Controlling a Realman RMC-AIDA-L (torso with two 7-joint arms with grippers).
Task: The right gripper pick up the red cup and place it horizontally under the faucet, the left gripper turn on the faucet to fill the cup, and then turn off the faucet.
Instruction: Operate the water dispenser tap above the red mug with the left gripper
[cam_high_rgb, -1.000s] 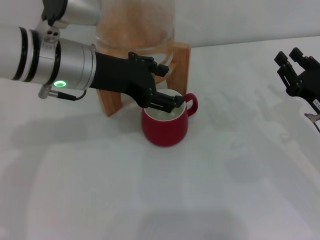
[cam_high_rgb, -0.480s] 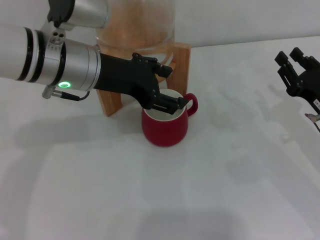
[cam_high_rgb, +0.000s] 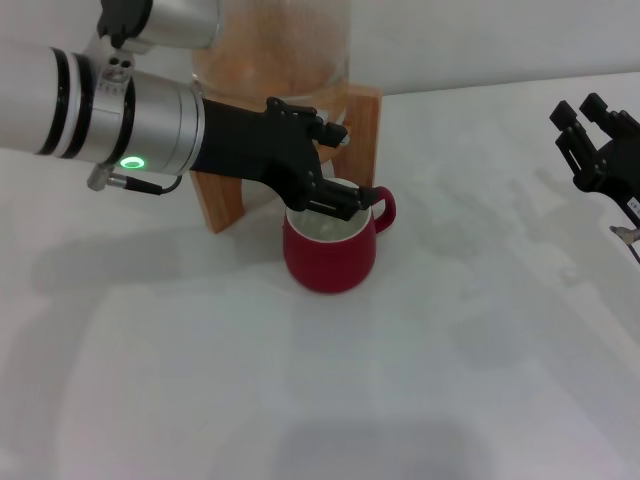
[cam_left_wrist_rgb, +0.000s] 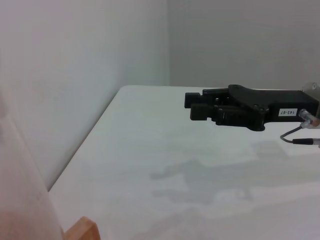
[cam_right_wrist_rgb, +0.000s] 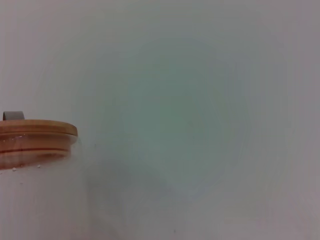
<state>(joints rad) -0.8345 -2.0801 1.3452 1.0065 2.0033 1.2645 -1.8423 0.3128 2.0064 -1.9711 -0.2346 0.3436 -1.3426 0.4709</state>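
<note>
The red cup stands upright on the white table in front of the wooden stand, handle to the right. My left gripper reaches in from the left and hangs just over the cup's rim, at the foot of the glass dispenser. The faucet is hidden behind it. My right gripper is open and empty, held above the table at the far right, well away from the cup. It also shows in the left wrist view.
The white table stretches toward me and to the right of the cup. A wall runs behind the dispenser. The right wrist view shows a wooden lid against the wall.
My left arm has shifted slightly right and up, drawing its claw closer to the dispenser over the cup. The cup and the right arm have not moved.
</note>
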